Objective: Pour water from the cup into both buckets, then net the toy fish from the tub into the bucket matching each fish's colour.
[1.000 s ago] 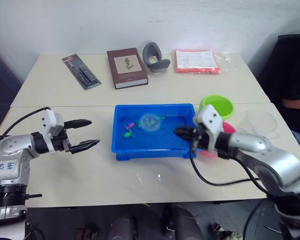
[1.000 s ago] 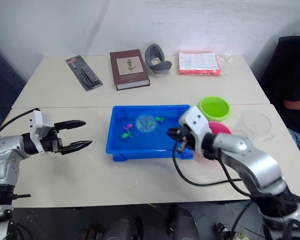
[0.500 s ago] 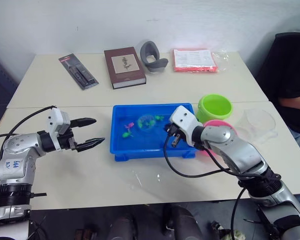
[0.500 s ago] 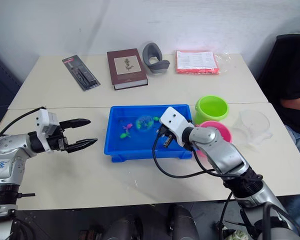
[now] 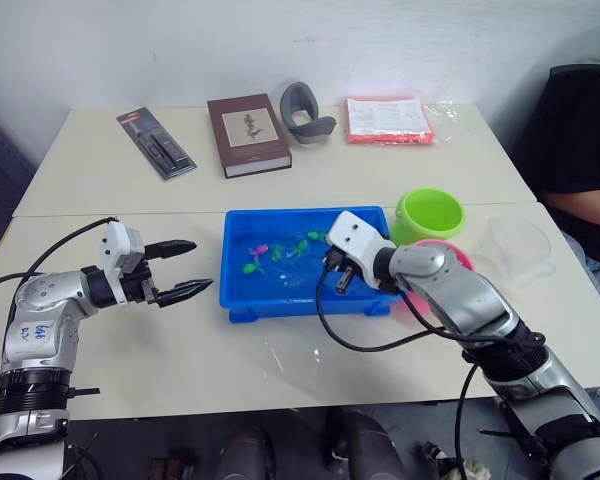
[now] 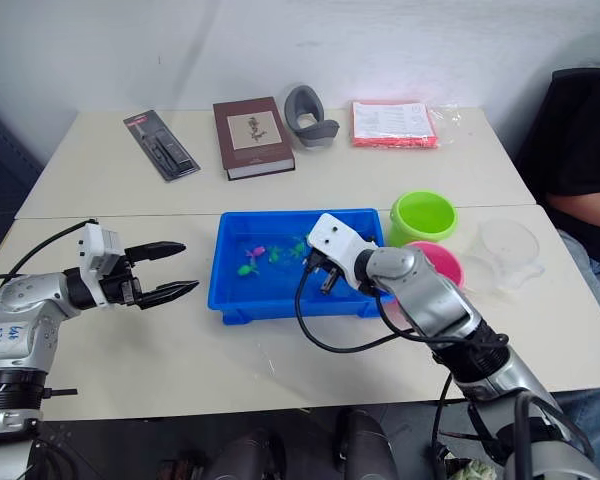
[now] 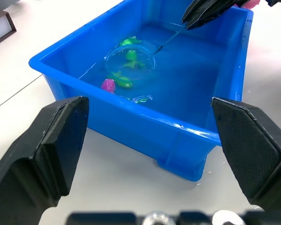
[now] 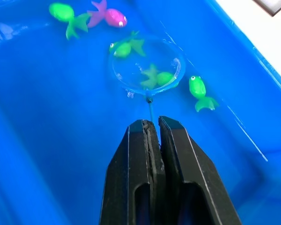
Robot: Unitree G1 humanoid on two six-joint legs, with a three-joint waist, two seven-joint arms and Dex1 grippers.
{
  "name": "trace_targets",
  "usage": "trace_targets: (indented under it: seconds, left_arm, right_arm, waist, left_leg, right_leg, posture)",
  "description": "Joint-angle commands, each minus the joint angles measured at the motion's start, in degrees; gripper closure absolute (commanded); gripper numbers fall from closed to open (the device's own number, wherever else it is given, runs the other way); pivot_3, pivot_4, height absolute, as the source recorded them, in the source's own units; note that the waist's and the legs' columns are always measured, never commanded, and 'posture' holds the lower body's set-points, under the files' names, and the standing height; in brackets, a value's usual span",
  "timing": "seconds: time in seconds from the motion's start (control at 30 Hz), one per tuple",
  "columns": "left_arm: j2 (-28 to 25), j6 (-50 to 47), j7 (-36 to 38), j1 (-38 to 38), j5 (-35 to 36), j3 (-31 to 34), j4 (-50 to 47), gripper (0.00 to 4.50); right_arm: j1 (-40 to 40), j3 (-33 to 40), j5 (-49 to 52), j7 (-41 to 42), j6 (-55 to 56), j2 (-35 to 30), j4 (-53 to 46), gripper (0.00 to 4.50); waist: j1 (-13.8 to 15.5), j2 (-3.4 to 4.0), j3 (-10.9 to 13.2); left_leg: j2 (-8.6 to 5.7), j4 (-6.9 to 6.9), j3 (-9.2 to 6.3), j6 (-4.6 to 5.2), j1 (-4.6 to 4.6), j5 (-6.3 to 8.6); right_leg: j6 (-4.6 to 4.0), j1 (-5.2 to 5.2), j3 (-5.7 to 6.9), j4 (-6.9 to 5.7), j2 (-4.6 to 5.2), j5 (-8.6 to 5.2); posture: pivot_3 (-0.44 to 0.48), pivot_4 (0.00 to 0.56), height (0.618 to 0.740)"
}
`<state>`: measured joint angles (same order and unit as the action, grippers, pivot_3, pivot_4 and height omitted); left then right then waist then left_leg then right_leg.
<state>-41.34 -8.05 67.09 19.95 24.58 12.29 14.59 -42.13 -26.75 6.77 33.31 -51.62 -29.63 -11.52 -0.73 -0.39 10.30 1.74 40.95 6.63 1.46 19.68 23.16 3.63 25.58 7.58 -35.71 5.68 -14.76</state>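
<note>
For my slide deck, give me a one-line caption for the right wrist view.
Right hand shut on the net, its hoop around a green fish in the tub.

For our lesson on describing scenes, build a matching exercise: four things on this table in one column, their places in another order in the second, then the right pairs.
Things:
1. net
2. book
3. green bucket
4. left pincer

Places:
A. far side of the table
B. open, beside the blue tub
C. in the tub's water, among the fish
D. next to the pink bucket

Pairs: 1-C, 2-A, 3-D, 4-B
</note>
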Motion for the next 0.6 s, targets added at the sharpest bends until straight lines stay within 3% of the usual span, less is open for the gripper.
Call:
trace_targets:
  seconds: [0.03,0.6]
  left_arm:
    - [-0.04,1.07,-0.10,0.31,0.21,0.58,-0.03,0.04]
    - [0.74,1.85,-1.27,-1.24,0.72,1.08,-0.62,0.04]
  right_arm:
    - [-2.97,-0.45,-1.25,1.21,-0.56,1.63,1.54,4.50]
    - [-9.29,-1.97,-2.43,7.56,0.47,6.75,7.12,4.50]
  waist:
    - [-0.19,0.00,0.00]
    - [-1.01,0.02,0.01]
  left_leg:
    - [0.00,0.00,0.00,0.00,0.00,0.00]
    - [0.00,0.00,-0.12,-0.01,0.11,0.00]
  right_leg:
    - [0.00,0.00,0.01,0.00,0.00,0.00]
    - [0.00,0.02,0.03,0.06,0.00,0.00]
  posture:
    - [0.000,0.150,0.740]
    - [0.000,0.150,0.740]
